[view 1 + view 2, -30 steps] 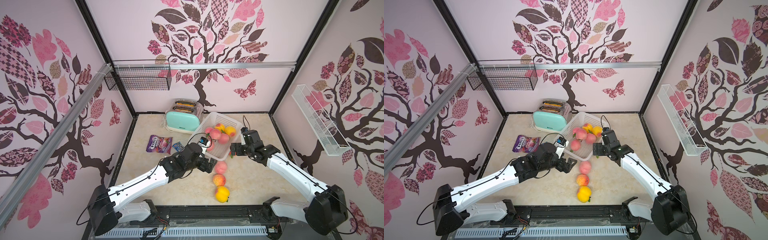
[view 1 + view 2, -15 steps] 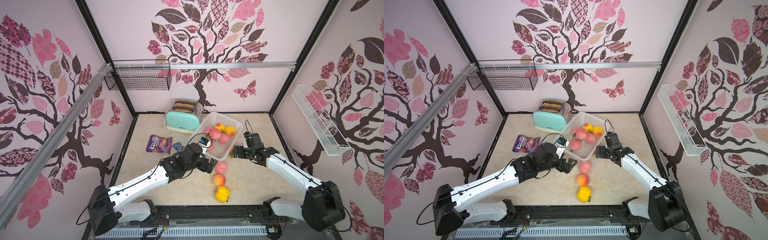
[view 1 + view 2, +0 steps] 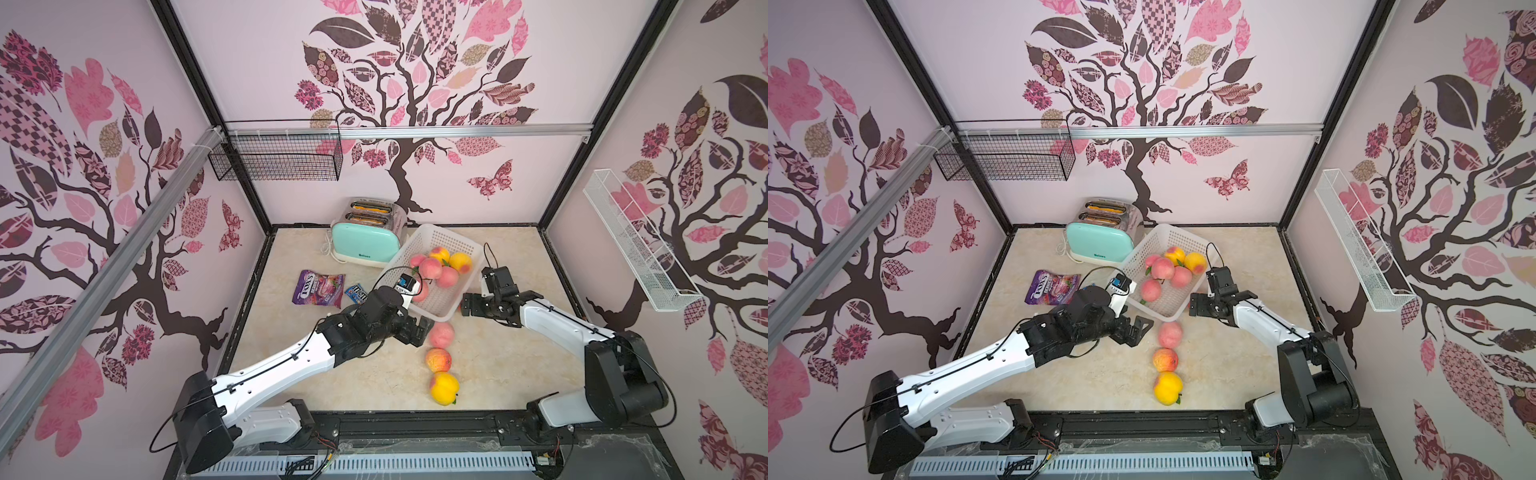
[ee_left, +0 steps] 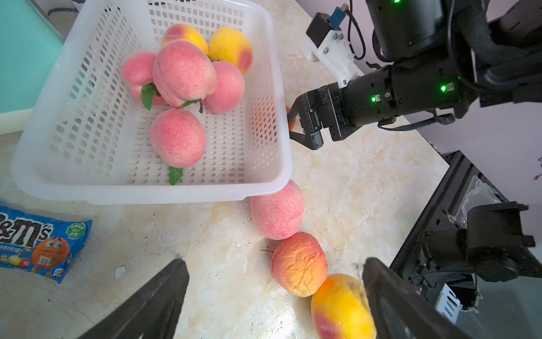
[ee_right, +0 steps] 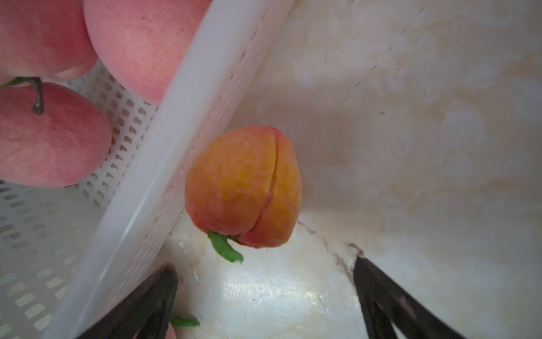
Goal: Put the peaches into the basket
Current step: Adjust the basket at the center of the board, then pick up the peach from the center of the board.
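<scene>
orange peach (image 5: 243,187) beside basket (image 5: 164,164) wall, barely visible from above, right fingers (image 5: 390,305) spread near it, left fingers (image 4: 146,308) spread

basket (image 3: 440,301) white, perforated | peaches (image 3: 430,267) pink, yellow, orange-red | toaster (image 3: 365,245) mint green

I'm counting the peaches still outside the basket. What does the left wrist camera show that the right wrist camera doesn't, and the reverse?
Only the left wrist view shows a pink peach, a wrinkled orange-red peach and a yellow peach in a row on the table, plus a candy bag. Only the right wrist view plainly shows an orange peach with a green leaf, on the table beside the basket's outer wall. Both show the basket and pink peaches inside it. That makes four visible outside.
</scene>
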### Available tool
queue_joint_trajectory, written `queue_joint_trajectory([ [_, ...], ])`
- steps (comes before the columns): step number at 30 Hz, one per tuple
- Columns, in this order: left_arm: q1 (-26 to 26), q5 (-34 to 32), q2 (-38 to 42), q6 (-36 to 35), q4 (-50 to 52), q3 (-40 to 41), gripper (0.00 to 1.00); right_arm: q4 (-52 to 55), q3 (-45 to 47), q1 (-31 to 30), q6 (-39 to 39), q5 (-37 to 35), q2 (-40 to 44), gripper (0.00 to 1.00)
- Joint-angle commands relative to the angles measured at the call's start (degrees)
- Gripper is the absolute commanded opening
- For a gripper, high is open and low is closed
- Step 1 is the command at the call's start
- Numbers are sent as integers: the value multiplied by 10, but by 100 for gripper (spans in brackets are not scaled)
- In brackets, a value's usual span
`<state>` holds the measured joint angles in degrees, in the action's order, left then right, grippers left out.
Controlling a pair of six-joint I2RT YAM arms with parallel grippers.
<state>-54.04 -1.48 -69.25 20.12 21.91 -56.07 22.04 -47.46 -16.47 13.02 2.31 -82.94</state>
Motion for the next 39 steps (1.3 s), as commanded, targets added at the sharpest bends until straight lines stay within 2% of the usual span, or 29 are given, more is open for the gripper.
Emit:
queue_joint_trajectory([
  [1,-1,-9,4,-2,1,-16,97,-37,-13,6,8,18,-13,96],
  [16,-1,-23,-3,-6,13,-27,97,-120,-17,6,26,65,-56,96],
  [30,-1,-30,-5,-6,13,-25,97,-156,-21,6,28,66,-88,95],
  [39,-1,-31,-6,-7,13,-23,97,-151,-24,6,29,65,-95,89],
])
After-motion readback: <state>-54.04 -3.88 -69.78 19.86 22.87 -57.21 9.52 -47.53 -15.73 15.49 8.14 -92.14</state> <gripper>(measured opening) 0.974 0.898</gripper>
